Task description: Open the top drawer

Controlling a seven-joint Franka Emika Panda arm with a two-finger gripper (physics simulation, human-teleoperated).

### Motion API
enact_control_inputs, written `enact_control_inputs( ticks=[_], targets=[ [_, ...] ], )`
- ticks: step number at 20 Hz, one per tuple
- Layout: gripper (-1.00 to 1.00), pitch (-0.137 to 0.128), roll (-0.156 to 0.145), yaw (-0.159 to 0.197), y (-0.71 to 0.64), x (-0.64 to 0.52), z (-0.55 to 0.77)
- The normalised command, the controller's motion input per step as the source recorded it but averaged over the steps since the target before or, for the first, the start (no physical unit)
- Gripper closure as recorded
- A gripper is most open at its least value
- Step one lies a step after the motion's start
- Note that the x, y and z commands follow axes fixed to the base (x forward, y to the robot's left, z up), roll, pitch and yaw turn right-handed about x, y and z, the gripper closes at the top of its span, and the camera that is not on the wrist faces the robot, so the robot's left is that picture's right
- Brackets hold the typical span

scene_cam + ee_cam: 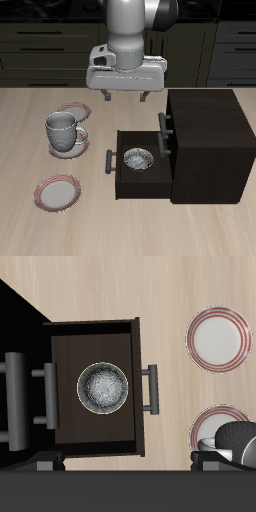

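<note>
**Gripper hanging wide open above the table, top drawer shut**

The gripper (126,97) is hanging above the table (30,225) with its two fingers (105,97) spread wide. It is holding nothing and touching nothing. It is hovering behind the pulled-out drawer and well apart from the cabinet (210,140).

The cabinet is showing three bar handles, one above the other. The top drawer (168,119) is sitting at the upper end of the cabinet's front, closed, with its grey handle (15,396) free. The handle below it (45,396) is lying close to the cabinet front as well. Only the lowest drawer (125,185) is standing out, pulled far forward, its own handle (108,160) pointing away from the cabinet.

One shiny bowl (137,160) is lying inside that open drawer.

Three pink-rimmed plates are lying on the table, away from the cabinet: one (57,191) nearer the front edge, one (73,107) farther back, one in between. One grey mug (63,130) is standing upright, overlapping the middle plate; whether it is resting on that plate I cannot tell.
</note>
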Motion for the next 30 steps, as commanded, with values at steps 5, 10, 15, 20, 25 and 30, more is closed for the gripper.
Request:
enact_control_inputs(
  ticks=[5, 10, 15, 20, 25, 30],
  targets=[
    [-1.0, 0.003, 0.129, -0.004, 0.09, 0.02, -0.12],
    [-1.0, -0.01, 0.19, -0.101, -0.09, 0.02, -0.02],
    [-1.0, -0.017, 0.107, -0.071, 0.07, 0.01, -0.02],
    [-1.0, 0.034, 0.215, 0.02, 0.22, -0.17, -0.03],
    [-1.0, -0.009, 0.151, 0.021, 0.17, -0.16, -0.04],
    [-1.0, -0.047, 0.145, -0.008, 0.09, -0.11, 0.04]
  ],
)
